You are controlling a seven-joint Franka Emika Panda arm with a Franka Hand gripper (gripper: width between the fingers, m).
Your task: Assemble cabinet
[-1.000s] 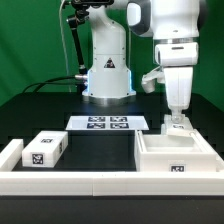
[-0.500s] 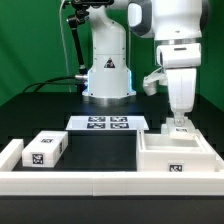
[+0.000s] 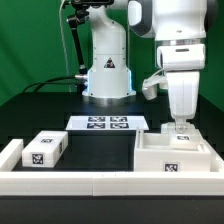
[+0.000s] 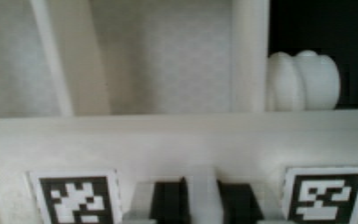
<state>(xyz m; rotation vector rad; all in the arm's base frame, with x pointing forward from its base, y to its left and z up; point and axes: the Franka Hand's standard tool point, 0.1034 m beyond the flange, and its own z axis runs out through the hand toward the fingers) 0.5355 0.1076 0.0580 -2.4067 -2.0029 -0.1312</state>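
Observation:
The cabinet body (image 3: 150,160), a large open white box with a tag on its front, sits at the exterior view's right. My gripper (image 3: 179,126) carries a separate tagged white piece level over its far right part. In the wrist view my gripper (image 4: 201,203) has its dark fingers (image 4: 167,200) close together with a thin white strip of that separate piece (image 4: 176,145) between them, flanked by two tags. A white drawer block (image 3: 45,150) with a tag lies at the exterior view's left, far from the gripper.
The marker board (image 3: 107,123) lies flat in front of the robot base (image 3: 108,75). A small plain white block (image 3: 10,152) lies at the far left. A long low white rail (image 3: 90,185) runs along the front.
The gripper has shifted slightly to the exterior view's right and down. The cabinet body has turned a little with it, its front tag drifting left.

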